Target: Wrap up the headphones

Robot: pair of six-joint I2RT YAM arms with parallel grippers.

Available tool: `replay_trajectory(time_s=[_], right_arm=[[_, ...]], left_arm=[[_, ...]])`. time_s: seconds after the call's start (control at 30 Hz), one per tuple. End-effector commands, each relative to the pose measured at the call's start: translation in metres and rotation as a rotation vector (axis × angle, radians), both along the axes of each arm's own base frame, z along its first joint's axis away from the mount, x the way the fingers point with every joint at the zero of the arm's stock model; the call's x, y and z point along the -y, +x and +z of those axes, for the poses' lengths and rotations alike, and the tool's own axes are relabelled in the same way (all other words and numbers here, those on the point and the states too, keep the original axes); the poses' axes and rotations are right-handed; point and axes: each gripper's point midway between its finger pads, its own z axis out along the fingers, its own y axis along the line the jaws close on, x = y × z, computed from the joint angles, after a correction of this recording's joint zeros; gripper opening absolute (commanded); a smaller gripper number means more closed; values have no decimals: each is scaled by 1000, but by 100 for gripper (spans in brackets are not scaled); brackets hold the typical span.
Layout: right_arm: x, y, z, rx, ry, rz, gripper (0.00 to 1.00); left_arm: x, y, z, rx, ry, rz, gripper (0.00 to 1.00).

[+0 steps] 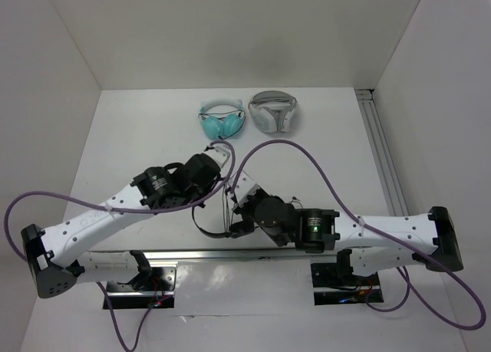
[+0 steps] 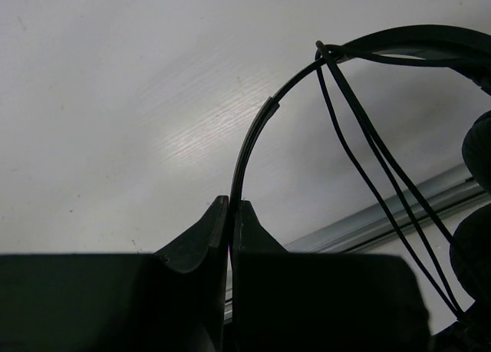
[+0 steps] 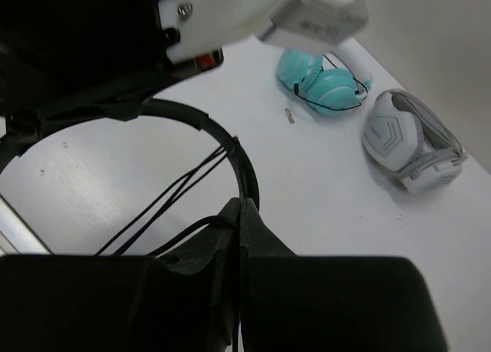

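**Top external view.** The black on-ear headphones with the thin headband [image 1: 209, 233] are held up over the front part of the white table [image 1: 138, 137], between the wrists of the left arm [image 1: 100, 218] and the right arm [image 1: 383, 229]. Both wrists crowd over them, so I see only part of the headband arc. The teal plastic headphones [image 1: 222, 122] and the bulkier white-grey headphones [image 1: 274, 111] lie side by side near the far wall, apart from both arms. A purple hose [image 1: 307, 152] loops over the table right of centre. An aluminium rail [image 1: 383, 156] runs along the right edge. White walls close the far, left and right sides.

**Left wrist view.** The left gripper [image 2: 231, 206] has its fingers pressed onto the thin headband, which rises from the pinch and curves right. Several strands of thin black cable [image 2: 368, 160] hang from the band towards a round earpad [image 2: 479, 149]. Bare table fills the left of the view.

**Right wrist view.** The right gripper [image 3: 239, 210] has its fingers together. A cable strand runs to the seam, but I cannot tell whether it is clamped. The headband arcs just beyond the tips, and the left arm's housing looms above. The table beyond lies open as far as the teal and white-grey pairs.
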Motion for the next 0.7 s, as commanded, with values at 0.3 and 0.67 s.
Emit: replay_trajectory(time_s=[0.3,0.67], right_arm=[[10,34,23,75,100,-51,25],[7,51,25,10,244,109,28]], left_arm=[[28,-32,3,-11,-14,-157,0],[39,-56,26,-37,-149,-276,0]])
